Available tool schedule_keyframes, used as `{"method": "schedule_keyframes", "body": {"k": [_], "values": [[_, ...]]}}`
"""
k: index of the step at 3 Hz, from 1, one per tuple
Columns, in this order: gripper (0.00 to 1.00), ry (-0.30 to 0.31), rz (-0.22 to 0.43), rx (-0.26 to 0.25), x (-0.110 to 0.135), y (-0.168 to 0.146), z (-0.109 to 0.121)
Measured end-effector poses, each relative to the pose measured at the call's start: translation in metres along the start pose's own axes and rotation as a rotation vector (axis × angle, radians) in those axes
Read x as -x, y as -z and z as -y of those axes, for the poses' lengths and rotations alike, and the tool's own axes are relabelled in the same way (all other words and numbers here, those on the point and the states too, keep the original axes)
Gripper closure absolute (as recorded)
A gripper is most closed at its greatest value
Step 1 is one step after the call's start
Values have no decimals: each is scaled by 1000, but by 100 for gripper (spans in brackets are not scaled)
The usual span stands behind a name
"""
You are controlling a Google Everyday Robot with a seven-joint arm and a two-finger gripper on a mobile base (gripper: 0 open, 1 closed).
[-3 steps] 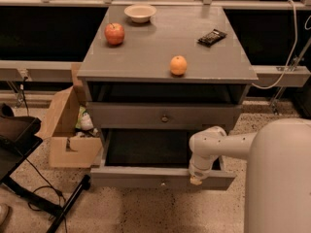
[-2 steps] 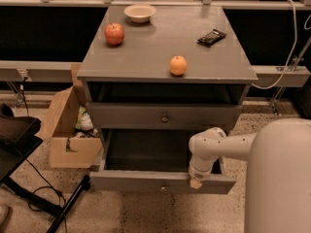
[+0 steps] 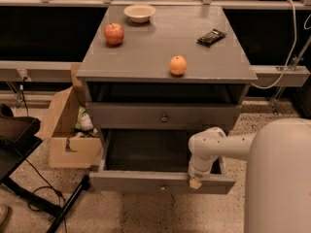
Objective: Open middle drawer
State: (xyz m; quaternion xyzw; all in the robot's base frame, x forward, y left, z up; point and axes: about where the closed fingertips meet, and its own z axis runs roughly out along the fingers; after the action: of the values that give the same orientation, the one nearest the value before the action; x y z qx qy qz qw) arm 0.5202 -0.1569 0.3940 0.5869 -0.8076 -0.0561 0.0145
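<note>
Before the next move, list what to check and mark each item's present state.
1. Middle drawer pulled out: ok, its inside shows.
2. Gripper on the middle drawer's front edge, right of centre: ok.
3. Gripper's hold on that front: cannot tell.
4. Drawer above shut: ok.
5. Cardboard box clear of the open drawer's left corner: cannot tell, they meet in this view.
6. Orange resting on the cabinet top, near its front edge: ok.

My white, rounded arm [image 3: 221, 144] reaches in from the right, wrist bent downward; its small tan-tipped gripper [image 3: 195, 182] hangs low, right of centre.
</note>
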Motion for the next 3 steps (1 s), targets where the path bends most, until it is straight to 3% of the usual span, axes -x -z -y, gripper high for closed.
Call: {"method": "schedule_keyframes", "body": {"k": [2,3], "values": [[8,0,-1,3,-1,-2,-1],[0,0,-2,6,-1,-3,-2]]}}
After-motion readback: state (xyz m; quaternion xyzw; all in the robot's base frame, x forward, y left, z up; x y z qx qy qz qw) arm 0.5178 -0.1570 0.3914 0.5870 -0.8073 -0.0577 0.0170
